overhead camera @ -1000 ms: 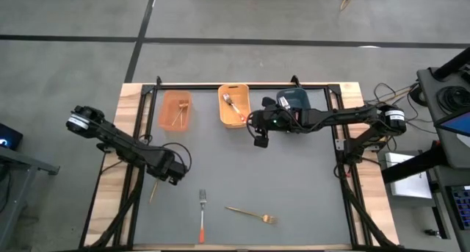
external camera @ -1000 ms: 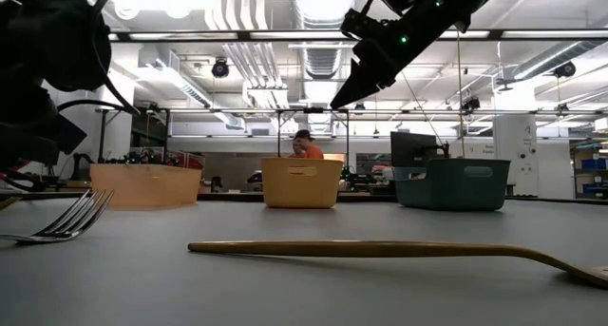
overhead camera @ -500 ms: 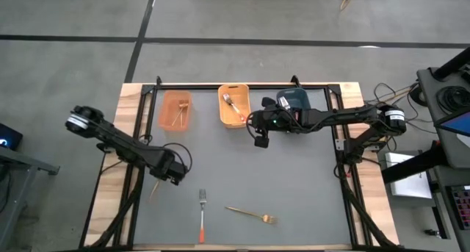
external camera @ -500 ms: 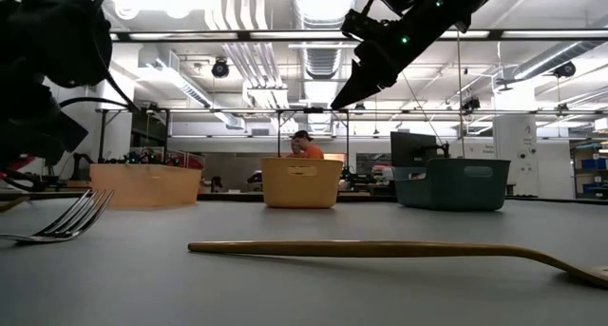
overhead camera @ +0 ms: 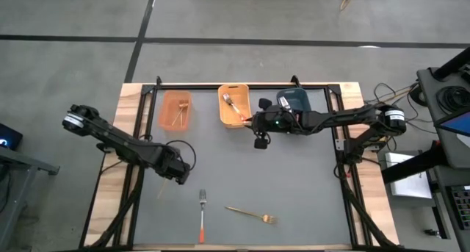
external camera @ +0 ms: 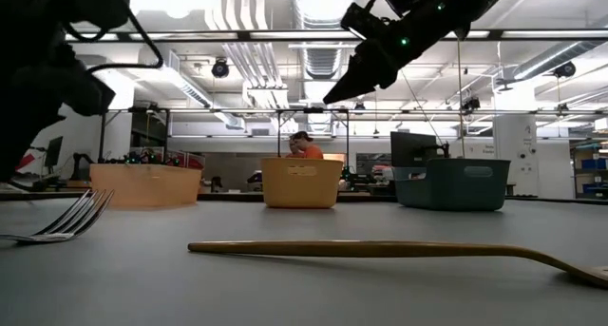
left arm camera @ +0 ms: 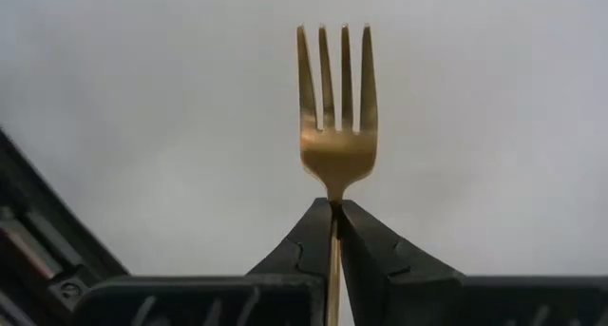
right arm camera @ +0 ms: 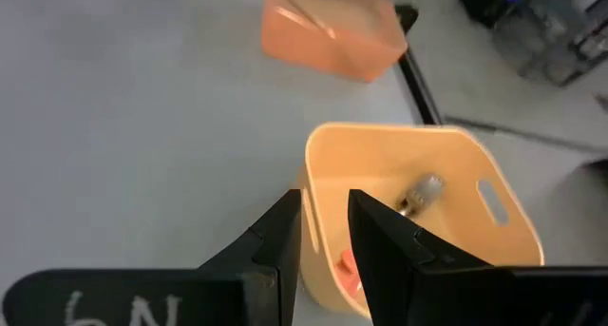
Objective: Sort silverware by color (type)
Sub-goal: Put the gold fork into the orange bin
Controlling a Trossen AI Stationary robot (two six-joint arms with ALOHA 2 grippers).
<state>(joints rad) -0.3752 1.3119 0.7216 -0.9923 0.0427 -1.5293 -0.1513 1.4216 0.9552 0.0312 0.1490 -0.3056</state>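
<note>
my left gripper [left arm camera: 334, 233] is clamped on a gold fork [left arm camera: 335, 107] above the grey table [overhead camera: 294, 178] (left side). my right gripper [right arm camera: 323, 233] hangs slightly parted, empty, by the yellow bin [overhead camera: 233, 106]. an orange-handled fork [overhead camera: 202, 217] and another gold fork [overhead camera: 251, 214] lie at the front; orange bin [overhead camera: 176, 109] and blue bin [overhead camera: 295, 101] behind.

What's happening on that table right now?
Left gripper shut on gold fork. Right gripper empty over yellow bin. Two forks left on table. Nothing blocking.
</note>
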